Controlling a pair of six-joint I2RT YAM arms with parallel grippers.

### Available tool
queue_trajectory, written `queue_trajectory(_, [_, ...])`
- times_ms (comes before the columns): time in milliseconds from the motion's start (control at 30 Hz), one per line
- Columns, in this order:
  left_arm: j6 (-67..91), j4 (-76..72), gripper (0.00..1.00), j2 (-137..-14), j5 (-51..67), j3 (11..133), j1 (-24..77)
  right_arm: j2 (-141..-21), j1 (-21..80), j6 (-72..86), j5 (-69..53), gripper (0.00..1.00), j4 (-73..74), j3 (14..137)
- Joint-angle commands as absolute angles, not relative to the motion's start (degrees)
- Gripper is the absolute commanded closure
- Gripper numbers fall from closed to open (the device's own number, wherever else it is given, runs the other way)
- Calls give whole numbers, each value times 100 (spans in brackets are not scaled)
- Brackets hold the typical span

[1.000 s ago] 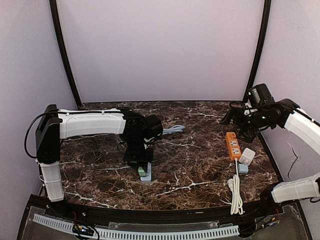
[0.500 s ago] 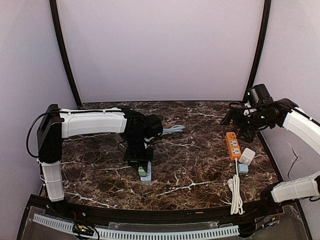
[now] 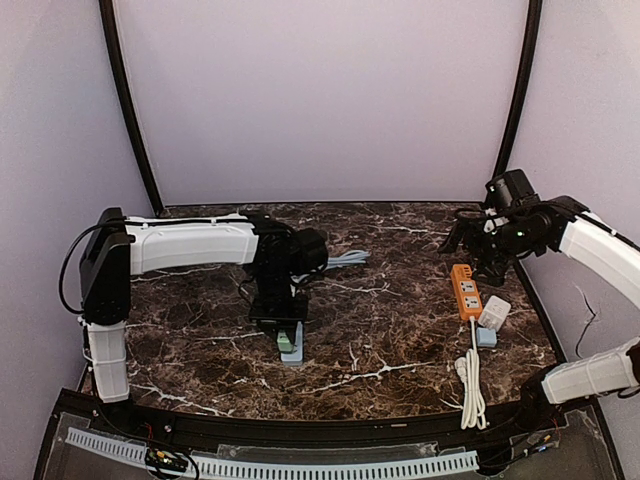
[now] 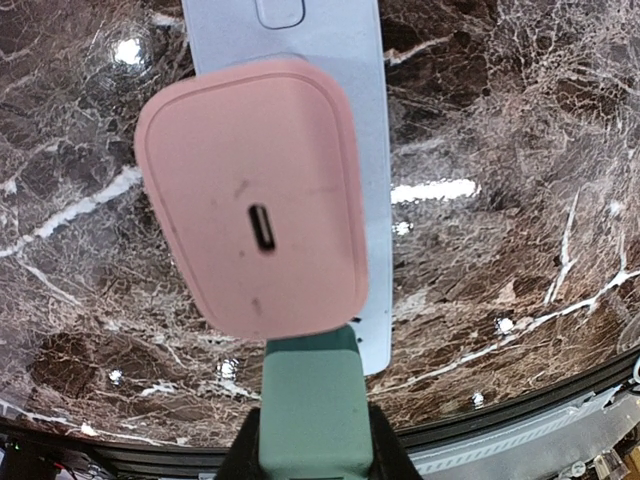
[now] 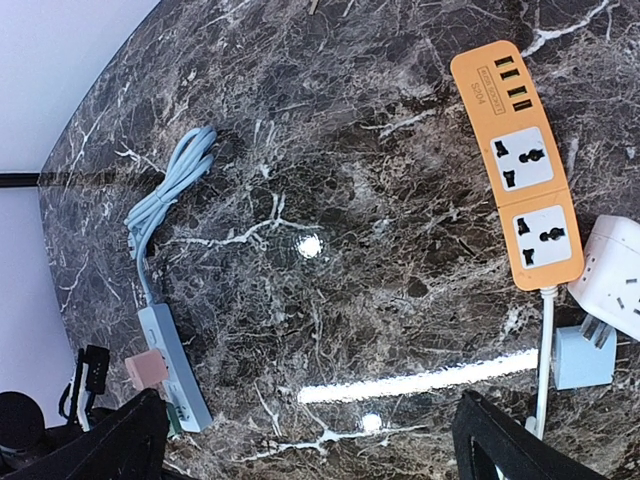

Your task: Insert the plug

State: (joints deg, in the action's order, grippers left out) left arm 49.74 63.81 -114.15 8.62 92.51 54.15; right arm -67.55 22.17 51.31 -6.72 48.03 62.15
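Plug [image 4: 310, 410], the green one, is clamped in the left pincer [image 4: 312, 458], with the dark fingers [image 4: 243, 455] closed tight on both its sides. It's held right at the near end of the light blue power strip [image 4: 330, 60], just below the pink charger [image 4: 255, 200] that's plugged in there. The two look to be touching, or very nearly. Whether the prongs are actually seated can't be told from the wrist view, since the socket is covered by the plug body. From above, the left pincer is seen pointed down over the strip, a bit left of the middle of the table [image 3: 400, 330]. The strip's blue cable [image 3: 345, 258] is bunched up behind it toward the back.

The right pincer [image 3: 470, 238] is spread wide with nothing in it. It's hung in the air over the far right of the table, near the far end of the orange power strip [image 5: 520, 170]. A white cube adapter [image 5: 612, 275] and a small blue-grey adapter [image 5: 582, 355] are parked beside that strip's near end. Its white cord [image 3: 470, 385] is coiled toward the front edge.
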Motion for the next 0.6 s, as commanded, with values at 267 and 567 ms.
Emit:
queue_trajectory(267, [5083,6620,99,-11908,691,9231,5293,-6984,2109,4932,-781,2,4720,6326])
queue_trajectory(567, [5528,6708,99,-11932,353,9334,5284,-7117,2101,4865,-887,1,4721,6346])
